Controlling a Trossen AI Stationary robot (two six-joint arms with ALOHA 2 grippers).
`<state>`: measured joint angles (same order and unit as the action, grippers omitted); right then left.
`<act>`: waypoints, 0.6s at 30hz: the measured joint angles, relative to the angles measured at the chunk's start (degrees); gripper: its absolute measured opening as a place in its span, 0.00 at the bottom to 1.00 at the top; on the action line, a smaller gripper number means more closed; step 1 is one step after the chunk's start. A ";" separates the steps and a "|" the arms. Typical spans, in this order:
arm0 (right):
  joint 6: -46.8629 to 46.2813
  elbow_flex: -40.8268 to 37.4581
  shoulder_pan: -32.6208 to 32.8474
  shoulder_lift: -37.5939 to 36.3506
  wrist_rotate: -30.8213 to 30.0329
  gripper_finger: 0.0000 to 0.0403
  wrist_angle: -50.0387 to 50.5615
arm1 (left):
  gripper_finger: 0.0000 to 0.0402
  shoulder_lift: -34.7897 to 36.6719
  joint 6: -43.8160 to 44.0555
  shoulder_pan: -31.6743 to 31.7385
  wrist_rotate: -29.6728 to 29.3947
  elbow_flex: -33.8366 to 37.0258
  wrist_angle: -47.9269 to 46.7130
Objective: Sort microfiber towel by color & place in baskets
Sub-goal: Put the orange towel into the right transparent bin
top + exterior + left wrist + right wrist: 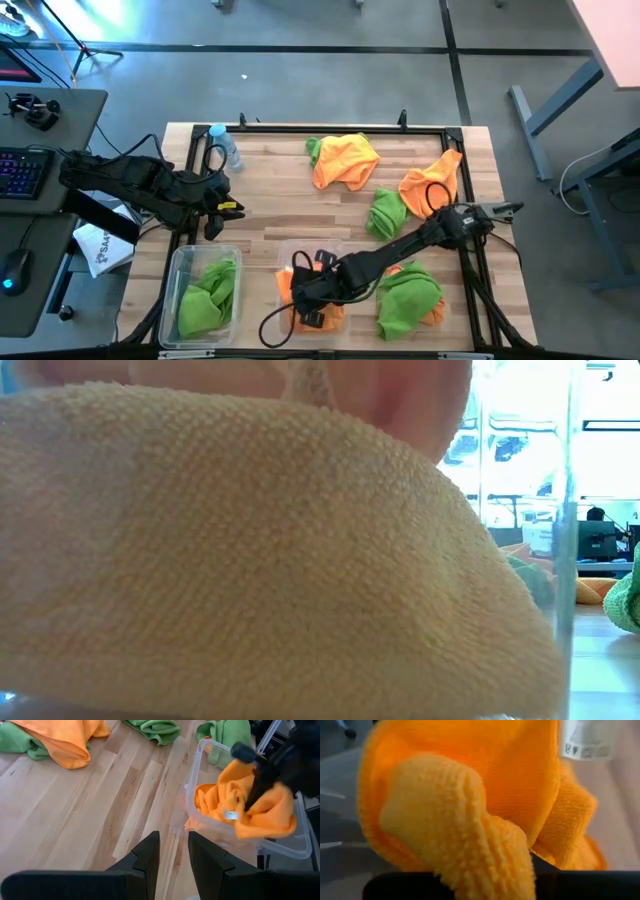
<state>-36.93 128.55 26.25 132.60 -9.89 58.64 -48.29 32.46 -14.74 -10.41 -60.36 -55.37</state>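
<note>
Right gripper: above the orange basket, clamped on an orange towel.
Advice: release once the cloth clears the rim.
Left gripper: waiting, fingers narrowly parted.

Wooden table: two clear tubs, loose orange towels, green towels, water bottle.

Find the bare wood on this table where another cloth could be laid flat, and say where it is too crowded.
Free: the wide strip of table between the water bottle and the orange towel, running down toward the two tubs. Crowded: the right half, with loose green towels, orange ones and the right gripper over the orange tub. The left gripper hovers by the green tub.
</note>
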 joint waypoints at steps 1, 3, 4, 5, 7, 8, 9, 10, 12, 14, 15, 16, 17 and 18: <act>0.34 0.00 -0.10 0.51 1.14 0.00 -0.28 | 0.22 0.00 -0.20 0.00 0.00 0.00 -0.02; 1.38 0.00 -0.41 1.55 2.86 0.00 -0.35 | 0.22 -0.04 -0.62 0.00 0.00 0.00 -0.02; 1.95 0.00 -0.55 2.12 3.47 0.00 -0.21 | 0.22 -0.07 -0.63 0.00 -0.01 0.00 -0.04; 2.35 0.00 -0.72 2.69 4.07 0.00 -0.11 | 0.22 -0.07 -0.62 0.00 0.00 0.00 -0.06; 2.45 0.00 -0.99 3.91 4.60 0.00 0.01 | 0.22 -0.07 -0.62 0.00 0.00 0.00 -0.06; 2.45 0.00 -1.13 4.32 4.85 0.00 0.09 | 0.22 -0.07 -0.63 0.00 0.00 0.00 -0.06; 2.45 0.00 -1.18 4.66 5.03 0.00 0.16 | 0.22 -0.07 -0.64 0.00 0.00 0.00 -0.07; 2.45 0.00 -1.28 4.98 5.04 0.00 0.10 | 0.22 -0.07 -0.60 0.00 0.00 0.00 -0.07; 2.45 0.00 -1.30 5.47 5.05 0.00 0.22 | 0.22 -0.07 -0.62 0.00 -0.02 0.00 -0.07; 2.45 0.02 -1.30 6.17 5.05 0.00 0.24 | 0.22 -0.07 -0.60 0.00 -0.01 0.00 -0.07; 2.45 0.02 -1.27 6.56 5.29 0.00 0.35 | 0.22 -0.07 -0.60 0.00 0.00 0.00 -0.08; 2.46 0.03 -1.25 6.91 5.75 0.00 0.43 | 0.22 -0.07 -0.60 0.00 0.00 0.00 -0.09; 2.54 0.04 -1.25 7.22 6.31 0.00 0.47 | 0.22 -0.07 -0.60 0.00 -0.01 0.00 -0.08; 2.86 0.06 -1.25 7.62 6.99 0.00 0.79 | 0.22 -0.07 -0.60 0.00 0.00 0.00 -0.09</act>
<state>-34.07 128.62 24.99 140.23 -2.90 59.42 -48.36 31.86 -14.74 -10.41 -60.36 -55.46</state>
